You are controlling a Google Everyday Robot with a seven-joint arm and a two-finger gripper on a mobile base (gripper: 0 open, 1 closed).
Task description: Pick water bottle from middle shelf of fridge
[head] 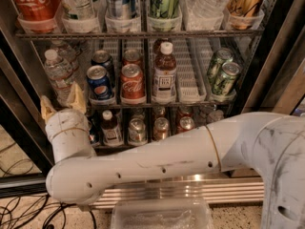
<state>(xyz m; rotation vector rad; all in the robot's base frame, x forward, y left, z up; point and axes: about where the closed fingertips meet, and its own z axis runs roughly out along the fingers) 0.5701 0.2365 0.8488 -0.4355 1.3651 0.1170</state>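
Note:
The water bottle [58,73], clear and ribbed with a white cap, stands at the far left of the middle shelf [187,78], a wire rack with white lane dividers in the open fridge [267,56]. A second clear bottle stands behind it. My gripper [62,102] is just below and in front of the bottle's base, at the shelf's front edge. Its two tan fingers [77,97] stand apart, open, with nothing held. My white arm [157,161] crosses the lower part of the view and hides part of the bottom shelf.
On the middle shelf stand a Pepsi can [99,82], a Coke can [132,83], a brown tea bottle [165,73] and green cans [224,78]. The upper rack [143,32] holds bottles and cans in clear holders. Small bottles and cans [137,130] fill the bottom shelf. Cables [19,209] lie on the floor at left.

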